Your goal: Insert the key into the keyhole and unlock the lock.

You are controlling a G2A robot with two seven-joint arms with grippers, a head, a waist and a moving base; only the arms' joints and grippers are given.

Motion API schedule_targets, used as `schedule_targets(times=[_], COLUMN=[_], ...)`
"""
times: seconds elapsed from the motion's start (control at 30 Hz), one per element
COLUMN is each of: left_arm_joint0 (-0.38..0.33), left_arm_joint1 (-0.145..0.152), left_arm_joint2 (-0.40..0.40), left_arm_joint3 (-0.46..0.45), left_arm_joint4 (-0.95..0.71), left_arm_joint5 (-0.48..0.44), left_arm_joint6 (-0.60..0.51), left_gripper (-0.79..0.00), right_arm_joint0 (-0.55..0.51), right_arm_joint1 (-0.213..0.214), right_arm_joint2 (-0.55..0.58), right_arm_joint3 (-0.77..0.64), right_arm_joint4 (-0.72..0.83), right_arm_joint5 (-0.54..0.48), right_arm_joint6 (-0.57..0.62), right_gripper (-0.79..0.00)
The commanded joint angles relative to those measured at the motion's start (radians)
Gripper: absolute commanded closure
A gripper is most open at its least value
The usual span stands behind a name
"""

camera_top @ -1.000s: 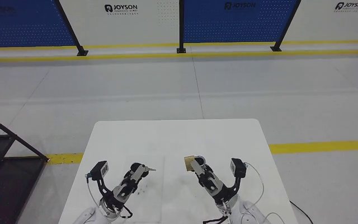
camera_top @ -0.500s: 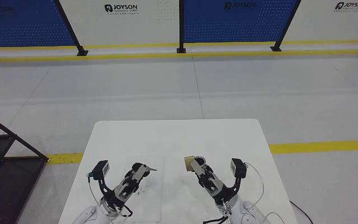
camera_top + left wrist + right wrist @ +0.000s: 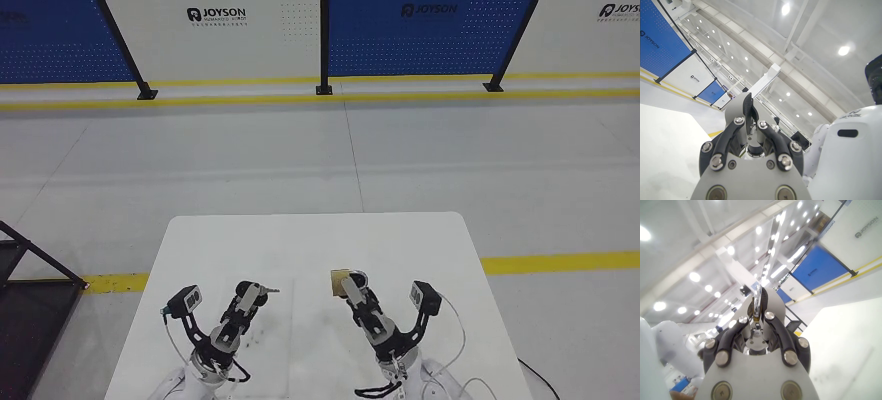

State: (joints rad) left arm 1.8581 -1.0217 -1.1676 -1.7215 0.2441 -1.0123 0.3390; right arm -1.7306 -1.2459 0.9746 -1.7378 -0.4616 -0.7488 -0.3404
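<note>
A small silver key [image 3: 270,291] sticks out to the right from my left gripper [image 3: 257,293], which is shut on it above the white table [image 3: 300,240]. A short gap to its right, a brass padlock [image 3: 339,276] is held in my right gripper [image 3: 348,284]. The key's tip points toward the padlock and stands apart from it. In the left wrist view the left gripper [image 3: 750,106] has its black pads pressed together, and the key itself is hidden. In the right wrist view the padlock's silver shackle [image 3: 757,303] sits clamped in the right gripper [image 3: 759,299].
Both arms hover over the near half of the table. A black frame [image 3: 35,262] stands off the table's left edge. Blue and white barrier panels [image 3: 420,35] line the floor far behind.
Both grippers have shifted a little away from the table's near edge, carrying the key and the padlock with them. The gap between key and padlock stays about the same.
</note>
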Motion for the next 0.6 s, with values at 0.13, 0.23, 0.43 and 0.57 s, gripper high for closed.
schedule_targets(times=[0.13, 0.23, 0.43, 0.57], left_arm_joint0=[-0.025, -0.038, -0.064, -0.081], left_arm_joint1=[-0.031, -0.047, -0.076, -0.091], left_arm_joint2=[0.059, 0.077, 0.119, 0.135], left_arm_joint3=[0.021, 0.028, 0.041, 0.053], left_arm_joint4=[0.091, 0.136, 0.200, 0.231], left_arm_joint5=[0.000, 0.012, 0.045, 0.072], left_arm_joint6=[0.081, 0.131, 0.180, 0.204], left_gripper=[0.000, 0.000, 0.000, 0.000], right_arm_joint0=[0.023, 0.030, 0.031, 0.027], right_arm_joint1=[-0.025, -0.032, -0.041, -0.044], right_arm_joint2=[-0.063, -0.076, -0.090, -0.091], right_arm_joint3=[0.036, 0.055, 0.074, 0.076], right_arm_joint4=[-0.084, -0.110, -0.137, -0.147], right_arm_joint5=[0.035, 0.048, 0.039, 0.034], right_arm_joint6=[-0.100, -0.133, -0.168, -0.178], right_gripper=[0.000, 0.000, 0.000, 0.000])
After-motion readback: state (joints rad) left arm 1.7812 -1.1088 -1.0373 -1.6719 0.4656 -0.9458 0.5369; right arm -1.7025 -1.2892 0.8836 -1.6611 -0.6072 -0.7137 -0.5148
